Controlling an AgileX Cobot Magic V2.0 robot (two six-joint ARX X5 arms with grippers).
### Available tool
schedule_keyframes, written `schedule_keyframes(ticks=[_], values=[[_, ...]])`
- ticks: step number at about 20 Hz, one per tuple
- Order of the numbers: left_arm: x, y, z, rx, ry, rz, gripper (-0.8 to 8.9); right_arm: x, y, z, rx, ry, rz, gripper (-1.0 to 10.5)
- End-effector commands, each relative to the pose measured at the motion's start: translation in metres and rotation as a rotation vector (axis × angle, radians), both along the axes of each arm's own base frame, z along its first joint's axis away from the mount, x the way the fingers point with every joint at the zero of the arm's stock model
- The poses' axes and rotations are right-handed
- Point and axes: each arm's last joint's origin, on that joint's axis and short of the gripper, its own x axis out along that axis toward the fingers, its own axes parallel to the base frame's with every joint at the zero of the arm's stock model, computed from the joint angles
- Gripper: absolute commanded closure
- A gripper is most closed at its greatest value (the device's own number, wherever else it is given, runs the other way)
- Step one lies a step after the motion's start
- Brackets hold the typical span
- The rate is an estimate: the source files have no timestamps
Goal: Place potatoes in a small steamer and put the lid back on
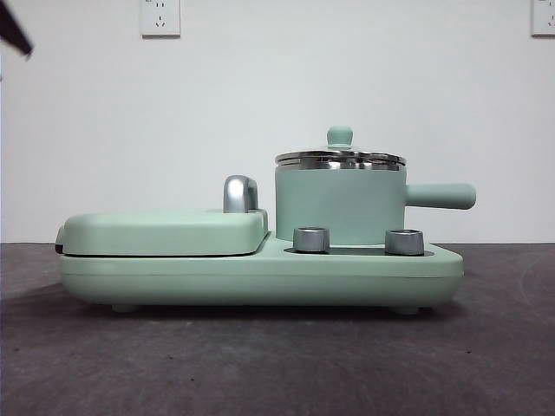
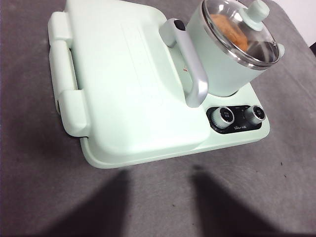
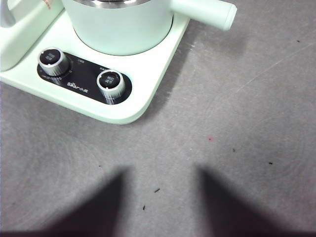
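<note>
The small steamer (image 1: pixel 338 204), a mint-green pot with a side handle (image 1: pixel 440 196), stands on the right of a green cooker base (image 1: pixel 260 276). The glass lid (image 1: pixel 340 159) with its green knob sits on the pot. In the left wrist view the brown potato (image 2: pixel 229 30) lies inside the pot under the lid (image 2: pixel 249 47). My left gripper (image 2: pixel 158 217) is open and empty, away from the base's front edge. My right gripper (image 3: pixel 158 212) is open and empty over the cloth, in front of the pot (image 3: pixel 118 24) and the dials.
A flat green grill cover (image 1: pixel 165 232) with a steel handle (image 1: pixel 238 193) lies shut on the base's left. Two steel dials (image 1: pixel 311 239) (image 1: pixel 404 241) stand before the pot. Grey cloth (image 1: pixel 277 364) covers the table. A black arm tip (image 1: pixel 13 35) shows at the top left corner.
</note>
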Motion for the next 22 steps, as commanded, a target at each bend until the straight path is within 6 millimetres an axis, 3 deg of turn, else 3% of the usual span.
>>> schedule_keyframes(ticks=[1, 11, 14, 17, 20, 22], values=[[0.002, 0.000, 0.004, -0.010, -0.023, 0.001, 8.08, 0.001, 0.001, 0.002, 0.011, 0.001, 0.004, 9.3], [0.000, 0.000, 0.004, -0.008, -0.020, 0.002, 8.08, 0.002, 0.001, 0.003, 0.012, -0.019, -0.002, 9.3], [-0.005, 0.003, 0.007, 0.143, -0.267, -0.080, 8.08, 0.002, 0.001, 0.003, 0.012, -0.020, -0.002, 9.3], [-0.020, 0.014, -0.014, 0.209, -0.509, 0.075, 8.07, 0.002, 0.001, 0.003, 0.012, -0.020, -0.003, 9.3], [-0.036, 0.031, -0.053, 0.303, -0.579, 0.374, 8.08, 0.002, 0.001, 0.003, 0.012, -0.020, -0.002, 9.3], [-0.041, 0.035, -0.078, 0.318, -0.593, 0.434, 8.07, 0.002, 0.001, 0.003, 0.012, -0.020, -0.002, 9.3]])
